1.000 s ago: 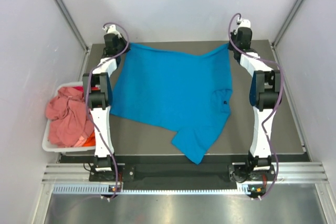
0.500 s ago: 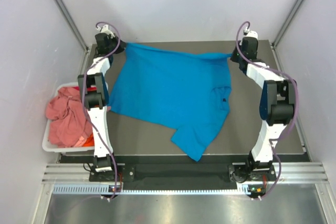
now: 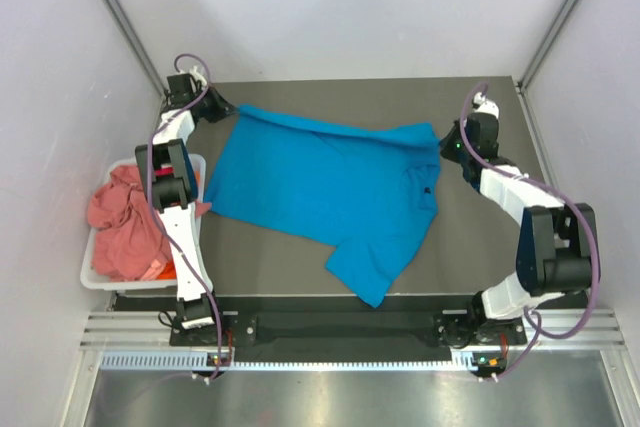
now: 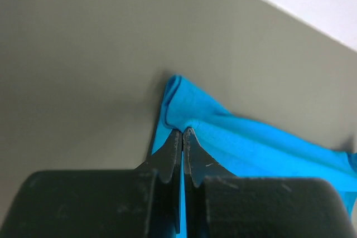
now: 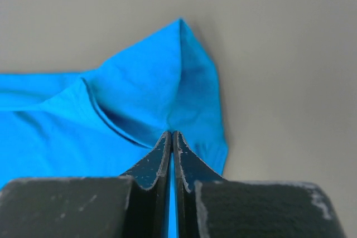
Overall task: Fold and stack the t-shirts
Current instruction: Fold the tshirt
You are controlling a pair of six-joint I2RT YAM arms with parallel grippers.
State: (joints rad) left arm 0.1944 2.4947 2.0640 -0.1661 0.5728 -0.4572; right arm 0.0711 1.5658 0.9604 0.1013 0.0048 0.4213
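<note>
Nearest the arm bases, one sleeve of the blue t-shirt (image 3: 330,187) is reaching down to the near edge of the grey table (image 3: 500,237). Off to the left, just beside the left arm, a white basket (image 3: 92,277) is sitting at the table's side. A crumpled pink t-shirt (image 3: 125,222) is filling it, and a bit of orange cloth (image 3: 168,267) is showing underneath.

Further in, the blue t-shirt is lying spread across the middle of the table, mostly flat and skewed, with its left side sitting farther back than its right. A fold is running along its far edge.

At the far right corner of the shirt, the right gripper (image 5: 171,136) is pinching the cloth. Its fingers are pressed together with a thin strip of blue showing between them, and the corner is bunching into a small peak just beyond the tips.

Farthest back, at the shirt's far left corner, the left gripper (image 4: 183,135) is doing the same. Its fingers are closed tight on the blue edge, which is puckering right at the tips, with the cloth lying low on the table.
</note>
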